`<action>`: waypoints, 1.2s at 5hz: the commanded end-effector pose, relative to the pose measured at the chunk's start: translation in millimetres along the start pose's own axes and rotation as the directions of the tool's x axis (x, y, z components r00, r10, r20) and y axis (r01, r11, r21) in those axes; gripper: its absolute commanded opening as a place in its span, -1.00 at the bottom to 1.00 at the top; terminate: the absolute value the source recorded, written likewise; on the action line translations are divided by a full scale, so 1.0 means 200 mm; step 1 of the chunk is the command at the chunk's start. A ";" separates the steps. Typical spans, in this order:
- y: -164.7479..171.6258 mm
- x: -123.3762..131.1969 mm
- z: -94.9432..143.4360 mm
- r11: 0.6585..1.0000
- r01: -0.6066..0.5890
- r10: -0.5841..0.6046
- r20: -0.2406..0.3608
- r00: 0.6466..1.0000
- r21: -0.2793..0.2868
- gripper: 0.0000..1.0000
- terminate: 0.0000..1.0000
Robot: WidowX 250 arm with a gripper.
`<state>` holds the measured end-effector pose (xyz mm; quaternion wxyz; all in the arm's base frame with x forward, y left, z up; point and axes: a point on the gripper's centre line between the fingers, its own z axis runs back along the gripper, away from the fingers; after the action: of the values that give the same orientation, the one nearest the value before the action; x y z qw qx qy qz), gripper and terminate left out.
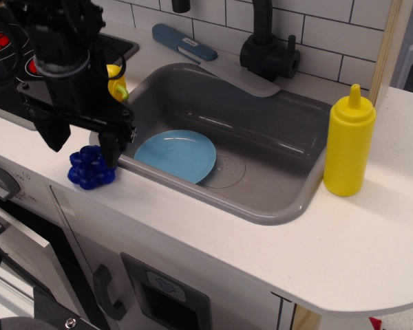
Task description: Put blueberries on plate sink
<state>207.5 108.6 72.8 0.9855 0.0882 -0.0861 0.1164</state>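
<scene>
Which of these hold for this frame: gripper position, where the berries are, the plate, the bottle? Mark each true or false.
1. The blueberries lie on the white counter, outside the sink. True.
2. The plate already holds the blueberries. False: the plate is bare and lies on the sink floor.
3. The gripper is open, its fingers either side of the berry cluster from above. True.
4. The yellow squeeze bottle stands inside the sink. False: it stands upright on the counter at the sink's right rim.
5. The gripper is over the plate. False: it is over the counter, left of the sink.
</scene>
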 end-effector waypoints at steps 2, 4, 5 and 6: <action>-0.01 0.01 -0.09 1.000 -0.013 0.012 0.038 0.999 0.025 1.00 -1.00; -0.03 0.00 -0.13 0.999 -0.023 0.022 0.041 0.999 0.034 1.00 -1.00; -0.03 0.01 -0.11 0.999 -0.043 0.041 0.040 0.998 0.033 -1.00 -1.00; -0.03 0.02 -0.06 0.998 -0.065 0.064 0.043 0.997 0.025 -1.00 -1.00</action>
<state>206.0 100.6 48.0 0.9805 0.0921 -0.0802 0.1539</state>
